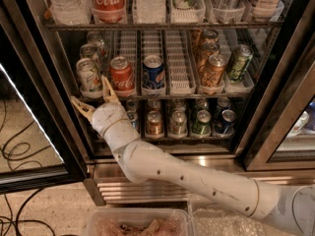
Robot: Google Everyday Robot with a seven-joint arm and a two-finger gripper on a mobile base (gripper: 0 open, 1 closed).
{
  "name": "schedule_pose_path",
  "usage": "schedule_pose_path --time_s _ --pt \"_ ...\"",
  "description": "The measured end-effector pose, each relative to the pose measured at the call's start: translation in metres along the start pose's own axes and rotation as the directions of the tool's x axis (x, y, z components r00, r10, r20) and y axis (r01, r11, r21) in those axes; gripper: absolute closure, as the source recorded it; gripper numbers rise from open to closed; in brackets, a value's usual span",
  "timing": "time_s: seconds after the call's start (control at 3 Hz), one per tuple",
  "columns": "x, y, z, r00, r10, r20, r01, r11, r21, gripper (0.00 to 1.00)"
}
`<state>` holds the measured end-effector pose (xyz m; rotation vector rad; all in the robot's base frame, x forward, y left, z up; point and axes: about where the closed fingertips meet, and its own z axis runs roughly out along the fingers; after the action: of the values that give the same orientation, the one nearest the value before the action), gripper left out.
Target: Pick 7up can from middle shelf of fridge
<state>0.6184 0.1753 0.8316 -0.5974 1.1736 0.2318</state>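
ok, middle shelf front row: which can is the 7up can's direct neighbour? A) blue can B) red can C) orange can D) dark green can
B: the red can stands in the lane beside the 7up can on the middle shelf; the pincer is open just below both, at the shelf's front edge.

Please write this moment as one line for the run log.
phase: pre-grasp | pincer: open, just below 7up can | 7up can: upright on middle shelf, not held
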Motion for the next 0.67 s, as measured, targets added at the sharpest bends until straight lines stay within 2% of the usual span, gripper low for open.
schedule_pose_path --time_s 0.33,0.67 --pt "0.0051 -0.0069 0.0467 0.999 0.0 0.04 0.0 0.9999 -0.011 0.31" --pt "0.009 -0.0107 0.0531 0.999 0.004 0.044 -0.004 1.0 0.001 0.32"
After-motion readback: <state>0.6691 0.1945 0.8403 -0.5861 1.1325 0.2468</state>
